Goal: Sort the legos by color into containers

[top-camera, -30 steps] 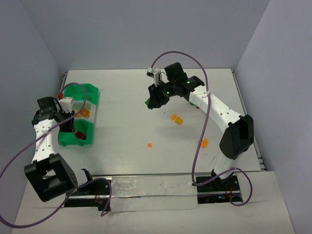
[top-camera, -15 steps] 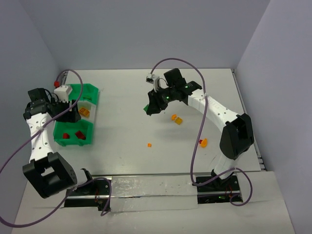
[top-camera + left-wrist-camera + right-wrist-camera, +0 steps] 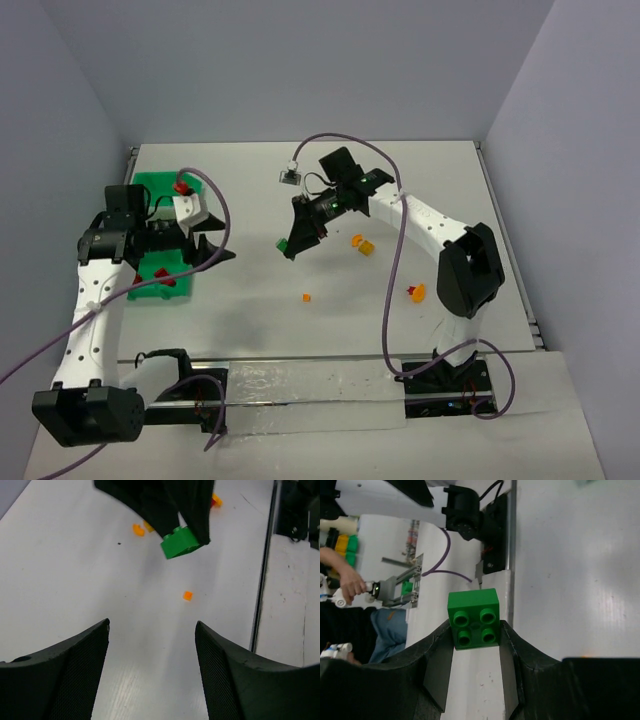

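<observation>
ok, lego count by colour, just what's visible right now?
Orange legos: 4, loose on the table
Red legos: 3, two in the near green bin and one loose on the table
Green lego: 1, held in the right gripper
Total: 8 in view; more may be hidden.

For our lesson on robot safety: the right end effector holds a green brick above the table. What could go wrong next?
1. The green brick is pinched only at the tips of the right end effector; it could slip and fall.
2. The open left end effector sits between it and the containers; the arms might collide.
</observation>
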You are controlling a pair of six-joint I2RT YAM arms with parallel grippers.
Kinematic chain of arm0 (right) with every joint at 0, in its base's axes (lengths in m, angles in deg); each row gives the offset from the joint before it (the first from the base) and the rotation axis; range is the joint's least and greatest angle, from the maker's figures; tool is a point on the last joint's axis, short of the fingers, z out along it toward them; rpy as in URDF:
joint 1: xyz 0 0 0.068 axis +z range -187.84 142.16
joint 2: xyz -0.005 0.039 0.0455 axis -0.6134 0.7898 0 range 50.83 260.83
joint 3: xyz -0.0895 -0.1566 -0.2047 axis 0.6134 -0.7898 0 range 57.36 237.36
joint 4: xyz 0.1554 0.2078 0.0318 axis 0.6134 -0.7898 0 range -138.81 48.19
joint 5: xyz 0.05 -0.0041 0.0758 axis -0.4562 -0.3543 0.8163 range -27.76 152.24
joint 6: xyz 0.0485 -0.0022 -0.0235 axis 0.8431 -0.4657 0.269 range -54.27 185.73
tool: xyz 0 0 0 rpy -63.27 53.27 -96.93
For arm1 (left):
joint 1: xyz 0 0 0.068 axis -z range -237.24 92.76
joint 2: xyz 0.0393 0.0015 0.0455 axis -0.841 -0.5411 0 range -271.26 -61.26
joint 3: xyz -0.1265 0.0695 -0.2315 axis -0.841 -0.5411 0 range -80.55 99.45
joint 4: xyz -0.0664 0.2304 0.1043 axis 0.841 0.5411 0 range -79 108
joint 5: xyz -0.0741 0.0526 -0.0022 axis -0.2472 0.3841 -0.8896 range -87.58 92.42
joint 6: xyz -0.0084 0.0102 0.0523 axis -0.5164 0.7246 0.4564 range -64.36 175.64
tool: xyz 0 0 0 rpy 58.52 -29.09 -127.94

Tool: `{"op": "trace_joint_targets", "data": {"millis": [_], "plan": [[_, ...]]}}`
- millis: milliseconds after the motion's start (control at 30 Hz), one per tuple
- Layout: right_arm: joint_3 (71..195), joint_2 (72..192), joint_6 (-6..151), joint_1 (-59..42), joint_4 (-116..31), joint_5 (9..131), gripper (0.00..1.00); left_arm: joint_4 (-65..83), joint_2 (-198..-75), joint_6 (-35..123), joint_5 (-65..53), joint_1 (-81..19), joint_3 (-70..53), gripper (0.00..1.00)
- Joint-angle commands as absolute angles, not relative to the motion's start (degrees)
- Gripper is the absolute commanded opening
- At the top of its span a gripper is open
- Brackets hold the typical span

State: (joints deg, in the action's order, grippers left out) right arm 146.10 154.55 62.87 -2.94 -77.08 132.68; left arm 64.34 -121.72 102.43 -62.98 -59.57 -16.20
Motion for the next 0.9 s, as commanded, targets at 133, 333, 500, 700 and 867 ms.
{"op": "trace_joint_targets", "data": {"millis": [133, 333, 500, 700, 867], "plan": [[157.74, 161.14, 48.49, 1.11, -96.78, 139.68, 0.0, 85.08, -124.11, 136.14, -64.39, -48.91, -9.98, 0.74], [160.24, 163.07, 44.23, 3.4, -103.52, 139.67, 0.0, 85.06, -125.03, 137.87, -66.82, -44.88, -9.49, 0.69], [160.98, 163.77, 44.81, 4.17, -103.77, 140.16, 0.0, 78.9, -124.46, 131.33, -65.65, -42.25, -10.51, 0.66], [161.68, 164.06, 46.5, 4.41, -103.22, 140.93, 0.0, 69.7, -122.56, 122.36, -62.37, -39.59, -13.11, 0.64], [162.82, 164.39, 47.51, 4.5, -102.98, 142.0, 0.0, 64.89, -121.12, 117.15, -59.25, -36.07, -15.86, 0.63]]}}
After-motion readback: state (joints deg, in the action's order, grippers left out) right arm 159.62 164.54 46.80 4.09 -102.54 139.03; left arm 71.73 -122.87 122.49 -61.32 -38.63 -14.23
